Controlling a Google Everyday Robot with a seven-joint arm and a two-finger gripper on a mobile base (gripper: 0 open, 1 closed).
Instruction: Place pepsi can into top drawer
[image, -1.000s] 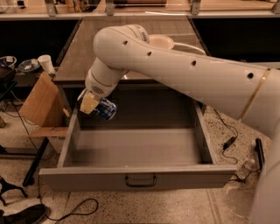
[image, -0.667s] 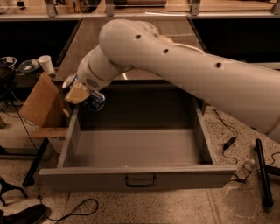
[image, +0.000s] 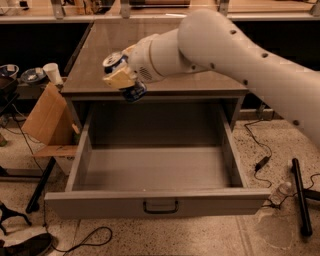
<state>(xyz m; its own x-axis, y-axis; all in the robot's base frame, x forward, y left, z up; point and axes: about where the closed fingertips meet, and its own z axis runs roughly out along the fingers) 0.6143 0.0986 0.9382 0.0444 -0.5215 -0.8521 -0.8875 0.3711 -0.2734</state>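
**Tool (image: 121, 79) shut on pepsi can (image: 134, 92) over the table's front edge**

At the left of the frame a cardboard box (image: 46, 116) is seen leaning beside the table (image: 165, 55), with a white cup (image: 52, 73) behind it. Left of centre, the pepsi can is gripped between the tool's tan fingers and held tilted, its silver top turned toward the upper left. It is held in the air over the table's front edge, above the back left corner of the top drawer (image: 150, 170). The drawer stands wide open in the lower middle, its dark handle (image: 160, 206) centred on the front panel. The white arm (image: 240, 55) is seen reaching in from the right. At the lower right a black pole (image: 299, 195) lies on the floor.
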